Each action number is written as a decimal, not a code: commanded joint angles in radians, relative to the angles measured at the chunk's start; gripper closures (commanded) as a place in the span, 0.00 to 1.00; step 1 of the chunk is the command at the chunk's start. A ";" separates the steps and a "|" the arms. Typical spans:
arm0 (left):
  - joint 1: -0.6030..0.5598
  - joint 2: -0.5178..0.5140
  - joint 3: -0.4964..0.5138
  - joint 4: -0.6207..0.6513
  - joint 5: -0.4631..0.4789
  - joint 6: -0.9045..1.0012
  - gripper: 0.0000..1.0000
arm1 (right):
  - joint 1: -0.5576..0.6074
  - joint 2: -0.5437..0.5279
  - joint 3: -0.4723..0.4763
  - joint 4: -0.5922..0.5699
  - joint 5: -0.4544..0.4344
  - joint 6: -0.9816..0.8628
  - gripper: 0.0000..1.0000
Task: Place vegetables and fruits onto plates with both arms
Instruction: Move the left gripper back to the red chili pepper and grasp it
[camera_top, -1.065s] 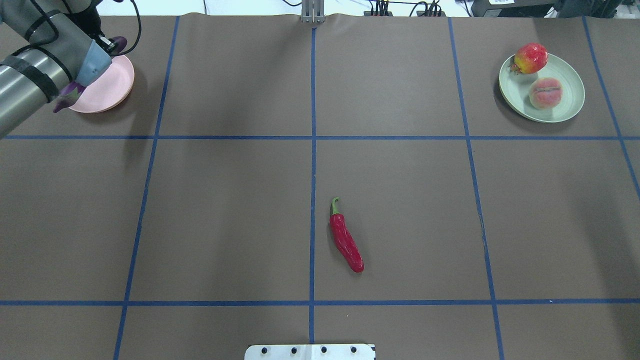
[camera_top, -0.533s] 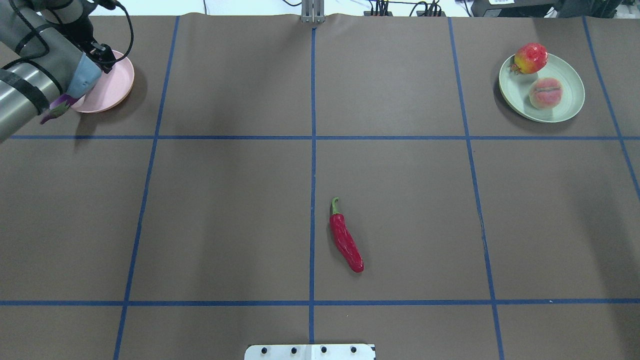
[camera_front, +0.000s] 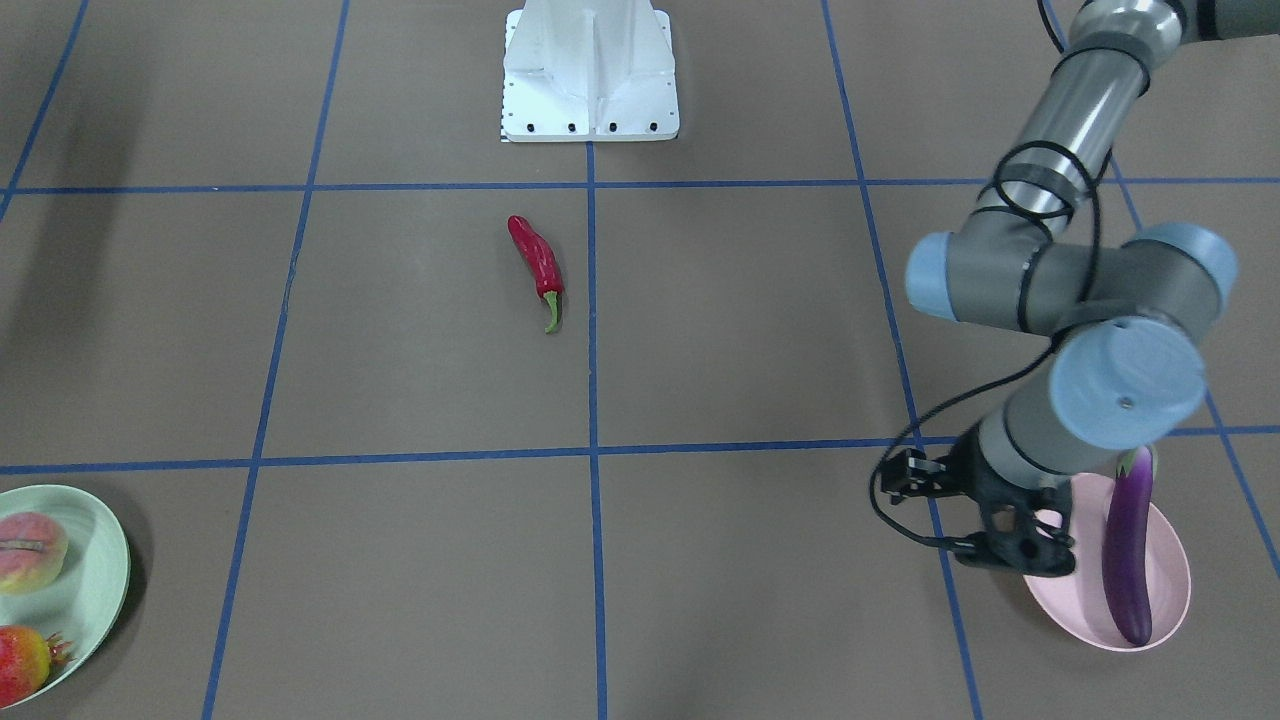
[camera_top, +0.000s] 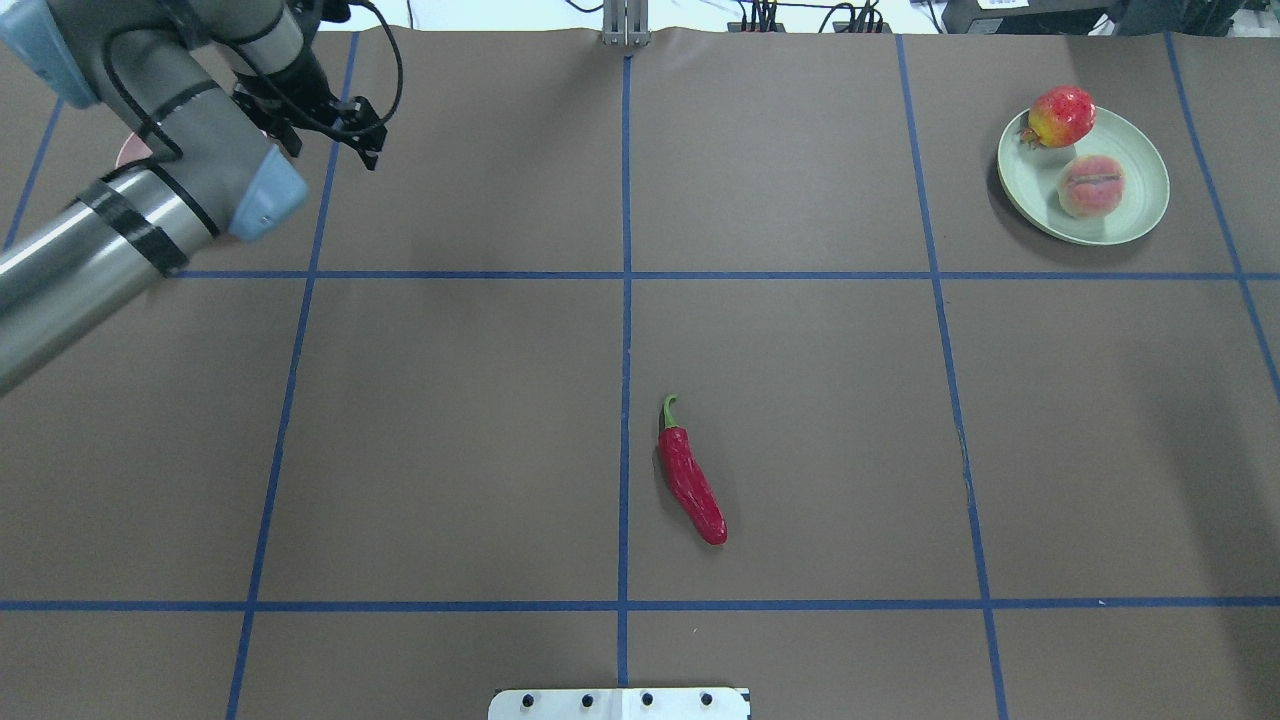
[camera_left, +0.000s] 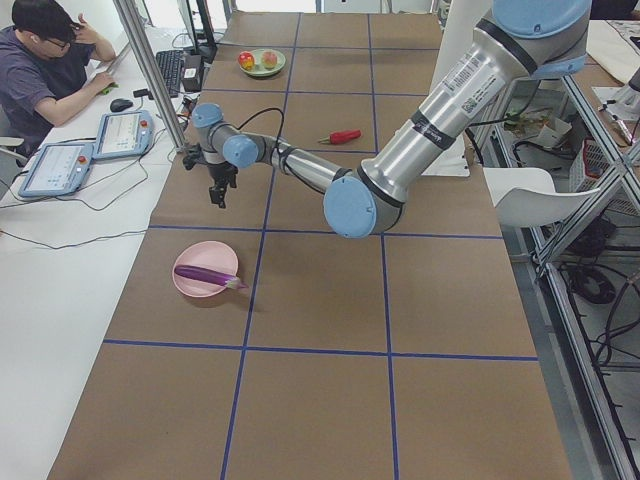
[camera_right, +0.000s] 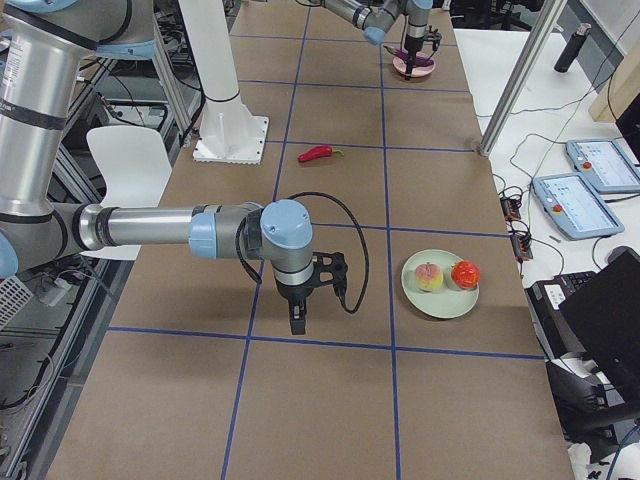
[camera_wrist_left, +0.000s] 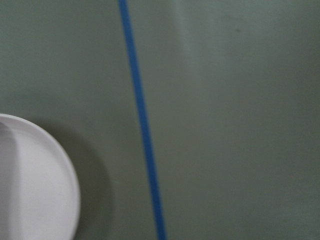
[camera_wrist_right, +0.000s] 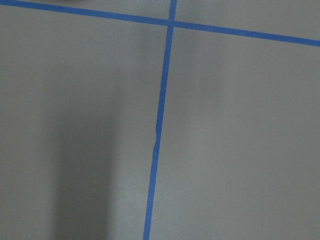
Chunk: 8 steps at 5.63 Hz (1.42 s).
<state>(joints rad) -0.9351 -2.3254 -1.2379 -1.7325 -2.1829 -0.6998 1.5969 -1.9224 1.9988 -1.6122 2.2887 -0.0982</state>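
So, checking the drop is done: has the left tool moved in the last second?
Yes. Overhead, the left tool went right, from over the pink plate to the blue tape line.

Glossy eggplant (camera_front: 1128, 560), smooth matt pink plate (camera_front: 1172, 580), wrinkled red chili (camera_top: 690, 482), matt brown tbl cover (camera_top: 800, 400)

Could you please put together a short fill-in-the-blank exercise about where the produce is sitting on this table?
1. The pink plate holds the ___.
2. The green plate holds the peach and the ___.
3. The only item lying on the bare table, on no plate, is the ___.
4. The left gripper is holding ___.

Missing words: eggplant; pomegranate; chili pepper; nothing.
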 joint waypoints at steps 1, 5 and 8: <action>0.247 -0.087 -0.101 0.001 0.015 -0.462 0.00 | 0.000 0.000 0.000 0.000 0.000 0.000 0.00; 0.547 -0.235 -0.087 0.116 0.251 -0.855 0.00 | 0.000 0.002 0.000 0.000 0.002 0.002 0.00; 0.559 -0.270 -0.068 0.202 0.274 -0.845 0.13 | 0.000 0.000 0.000 0.000 0.003 0.002 0.00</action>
<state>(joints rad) -0.3772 -2.5927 -1.3156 -1.5301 -1.9224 -1.5483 1.5969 -1.9209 1.9988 -1.6122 2.2917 -0.0967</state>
